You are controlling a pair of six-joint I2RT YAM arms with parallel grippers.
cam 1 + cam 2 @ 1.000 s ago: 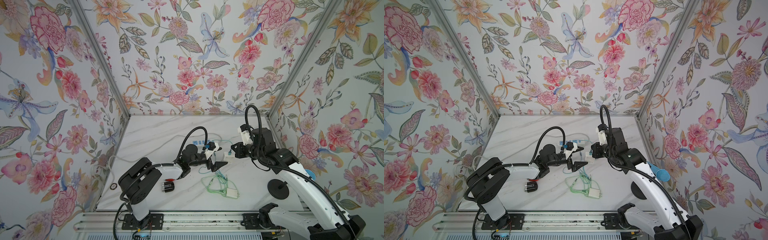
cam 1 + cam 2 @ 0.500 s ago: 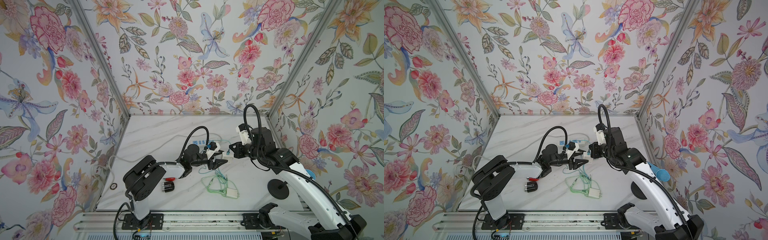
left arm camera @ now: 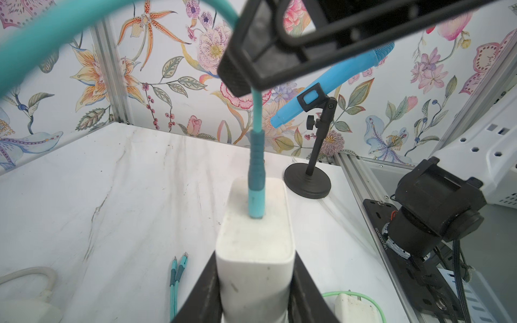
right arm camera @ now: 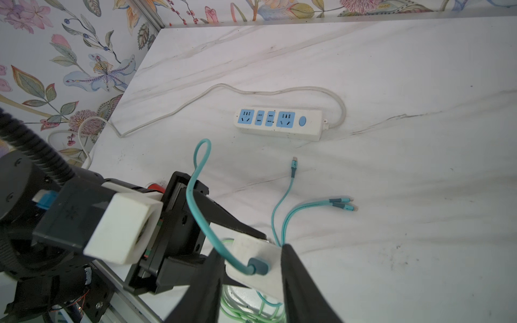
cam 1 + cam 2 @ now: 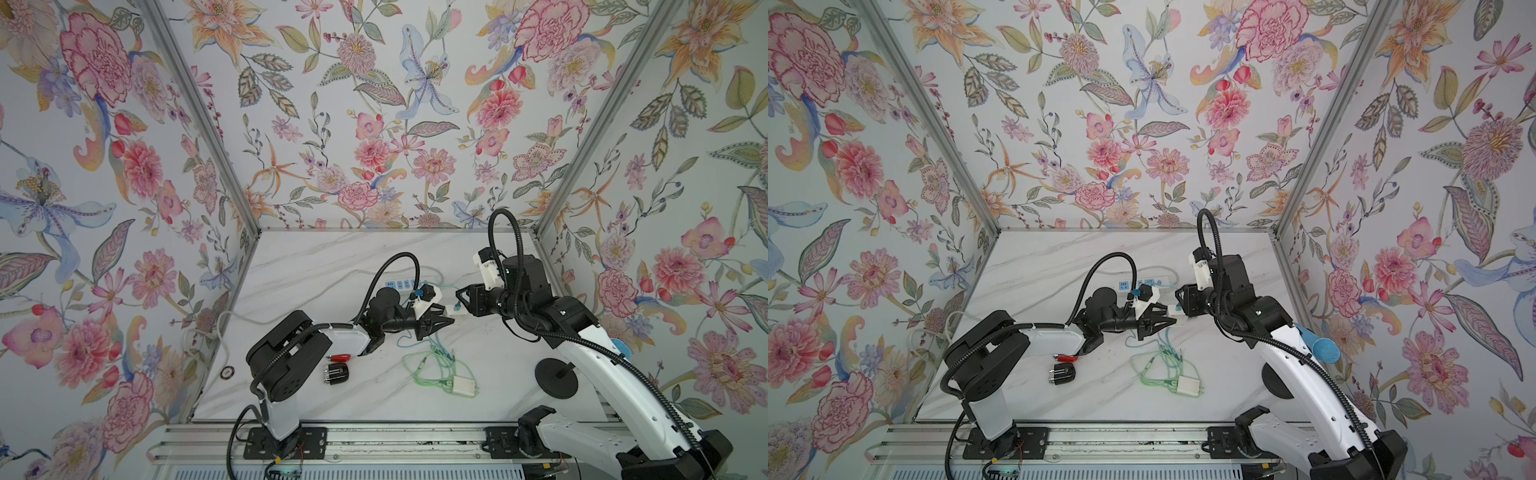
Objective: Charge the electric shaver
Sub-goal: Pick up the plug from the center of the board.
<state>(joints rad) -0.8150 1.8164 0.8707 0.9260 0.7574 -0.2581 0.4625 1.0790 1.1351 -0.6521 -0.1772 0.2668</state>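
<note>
Mid handoff of the adapter [image 3: 256, 237]. The left end effector [image 3: 255, 258] has it pinched: both fingers flat on its sides, gap narrow, adapter's long axis in line with the fingers. The teal cable [image 3: 256, 156] is plugged into the upward-facing side and loops away. The right end effector [image 4: 251, 250] is above that same side. Its jaws sit about adapter-width apart, and I can't tell if they press or stand clear.

Task item: the shaver [image 5: 337, 372] lies on the surface [image 5: 316, 257], untouched, no cable in it. In a top view it's at about 8 o'clock from the left end effector, close under the left forearm, well apart from the right arm. Long axis runs about 9 to 3, silver end at 9. Left arm is clearly nearer.

The strip [image 4: 277, 123] is at about 10 o'clock from that same end effector, sockets up, all vacant. The cable's loose tips [image 4: 347, 200] lie on the surface near the adapter.

My read: adapter goes into the strip next, so what matters is the prong side — hidden here — against sockets facing up. Adapter looks near level now, so I'd expect a wrist pitch down before insertion — left arm's job.
</note>
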